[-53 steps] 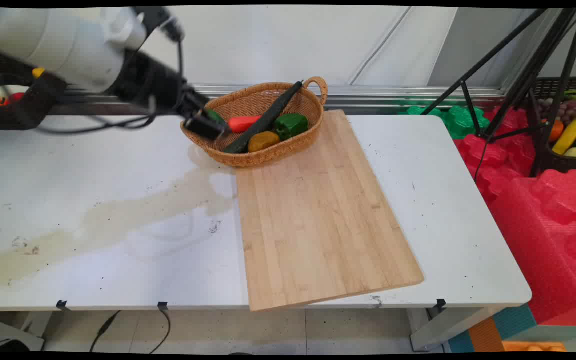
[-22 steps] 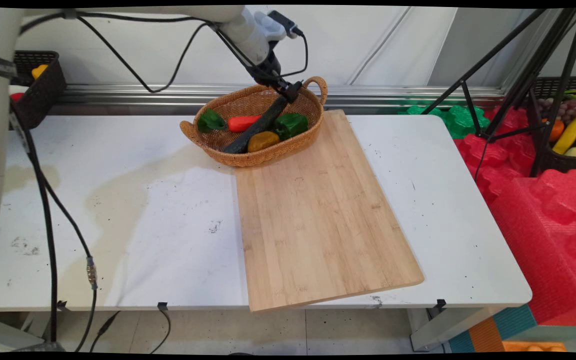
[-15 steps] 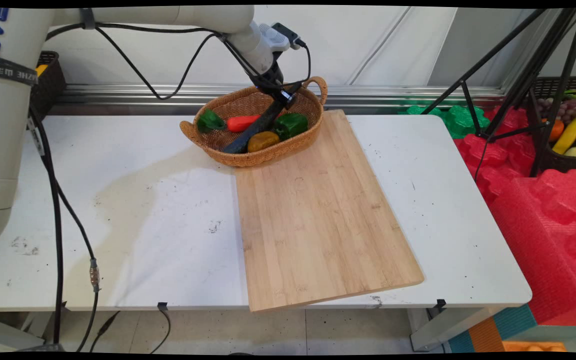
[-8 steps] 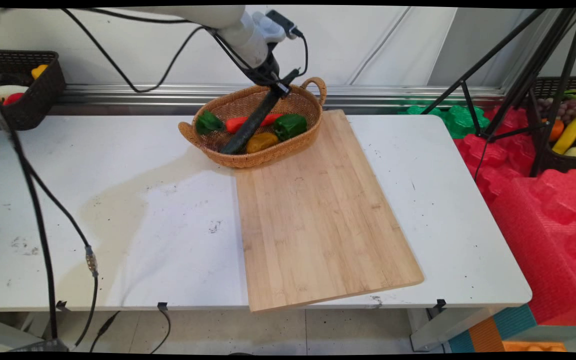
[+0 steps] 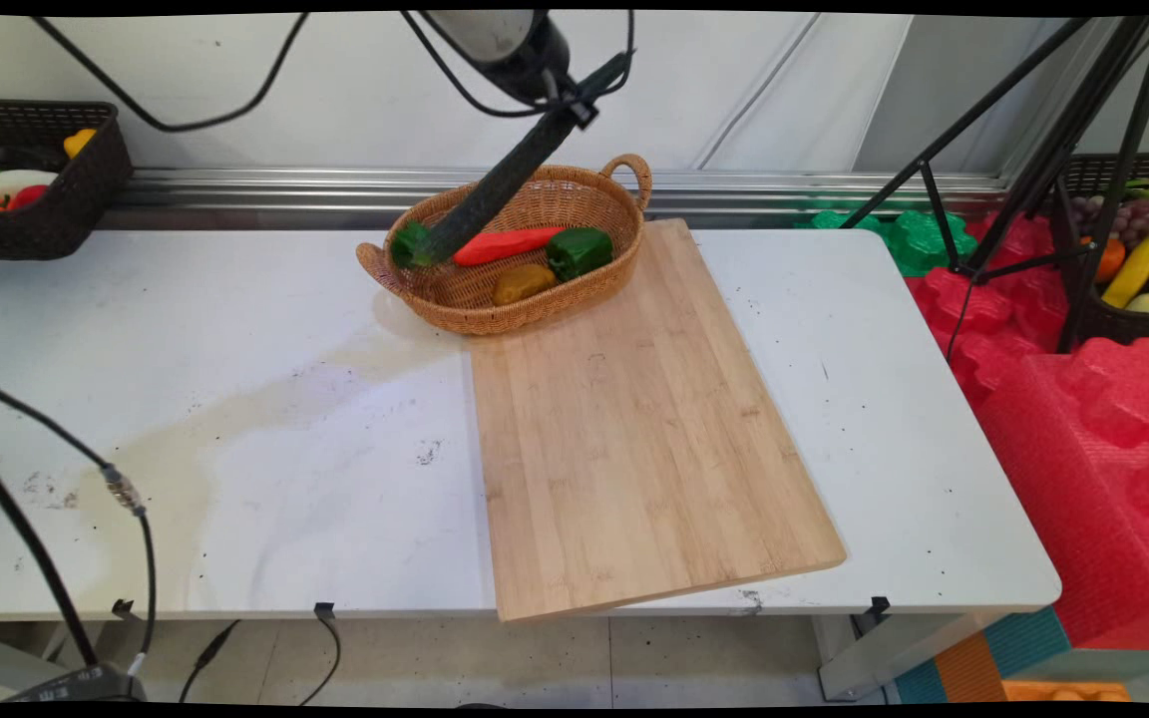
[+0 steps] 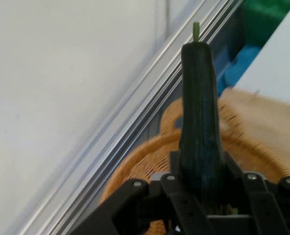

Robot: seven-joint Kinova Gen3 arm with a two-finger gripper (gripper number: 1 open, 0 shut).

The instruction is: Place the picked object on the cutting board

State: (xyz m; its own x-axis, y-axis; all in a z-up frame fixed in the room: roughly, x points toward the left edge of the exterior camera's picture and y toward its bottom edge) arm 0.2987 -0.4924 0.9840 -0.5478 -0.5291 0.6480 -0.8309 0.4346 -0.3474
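Above the basket (image 5: 535, 199), near the top edge of the main view, the gripper (image 5: 570, 95) is clamping a long dark green cucumber (image 5: 495, 184) by one end. The cucumber is hanging at a slant, down and to the left, clear of the basket floor, its lower end passing in front of the basket's left part close to a small green pepper (image 5: 407, 244). In the hand view the cucumber (image 6: 200, 122) is sitting squeezed between the two fingers (image 6: 233, 169) and sticking straight up out of the gripper (image 6: 204, 181), a short pale stem at its tip.

The basket is resting at the table's (image 5: 186, 399) far side, its right side sitting on the far left corner of a wooden board (image 5: 634, 419). Inside it a red carrot (image 5: 505, 244) is lying across the middle, a big green pepper (image 5: 579, 251) is sitting to the right of it, and a brownish-yellow potato (image 5: 523, 282) is lying in front of them, near the front wall. The hand view is showing the basket rim (image 6: 150, 152) just below the gripper and a metal rail (image 6: 135, 132) along the wall behind.

A dark crate (image 5: 46, 189) with more produce is sitting at the far left. A tripod (image 5: 1033, 130) is standing to the right, over red foam (image 5: 1083, 399), beside a second basket of fruit (image 5: 1138, 269). Black cables (image 5: 56, 479) are hanging at the left.
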